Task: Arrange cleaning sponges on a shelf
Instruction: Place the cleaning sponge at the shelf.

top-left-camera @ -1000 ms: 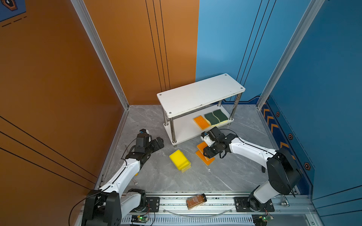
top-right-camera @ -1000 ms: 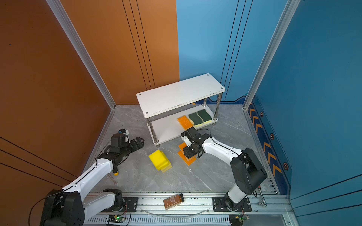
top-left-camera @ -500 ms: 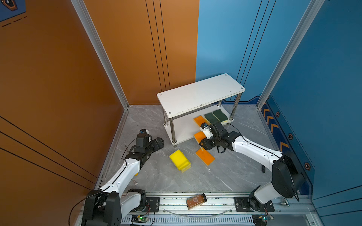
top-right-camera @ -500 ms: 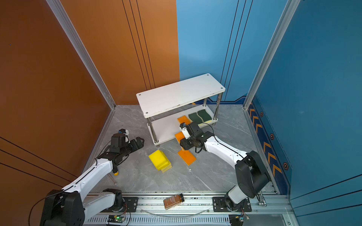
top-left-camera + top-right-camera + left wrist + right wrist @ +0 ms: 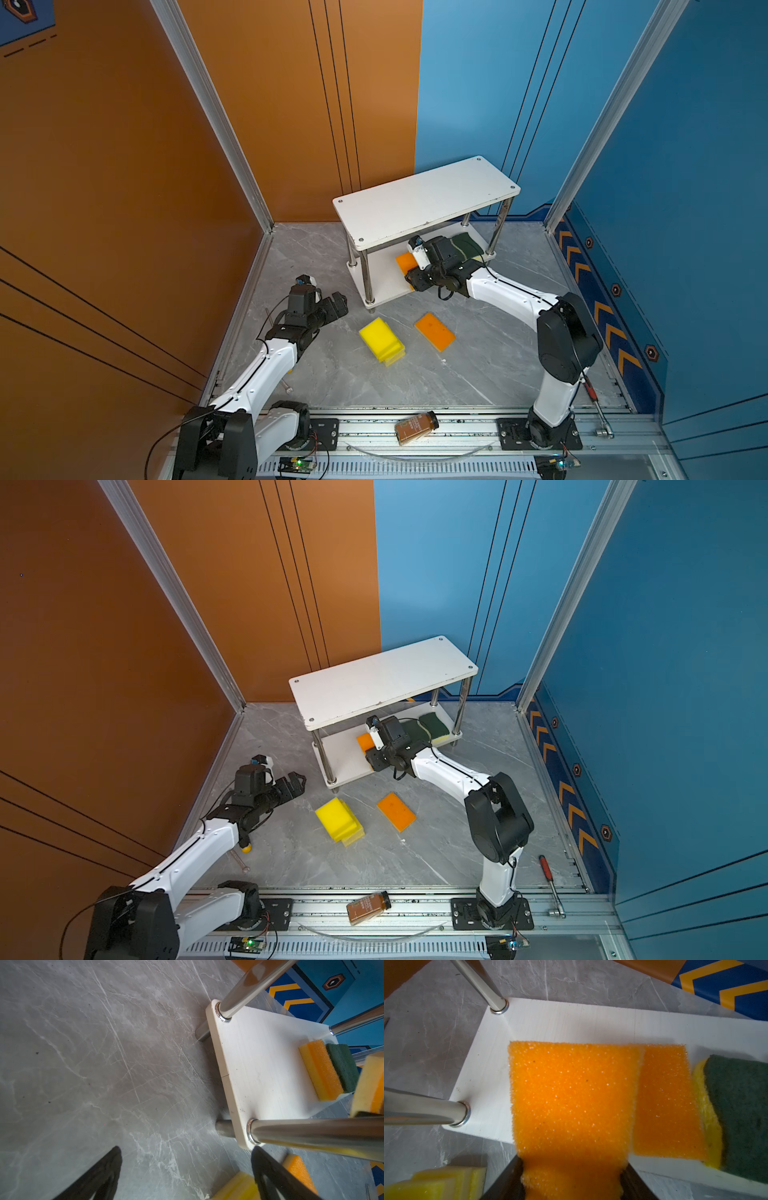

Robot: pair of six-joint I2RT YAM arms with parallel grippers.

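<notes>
My right gripper (image 5: pixel 572 1169) is shut on an orange sponge (image 5: pixel 571 1095), held over the front of the shelf's lower board (image 5: pixel 571 1020). Beside it on that board lie a second orange sponge (image 5: pixel 664 1101) and the green-topped sponges (image 5: pixel 467 245). In both top views the right gripper (image 5: pixel 417 274) reaches under the shelf's white top board (image 5: pixel 424 203). On the floor sit a stack of yellow sponges (image 5: pixel 381 340) and one orange sponge (image 5: pixel 434 331). My left gripper (image 5: pixel 338 301) hangs open and empty over the floor, left of the shelf.
A brown bottle (image 5: pixel 416 427) lies on the front rail. A red-handled tool (image 5: pixel 550 879) lies at the front right and a thin tool (image 5: pixel 241 856) by the left arm. Chrome shelf legs (image 5: pixel 311 1132) stand close to the left gripper. Walls close three sides.
The right gripper lifted an orange sponge off the floor pile and carried it back to the shelf's lower board. One orange sponge stays on the floor. The left arm has not moved.
</notes>
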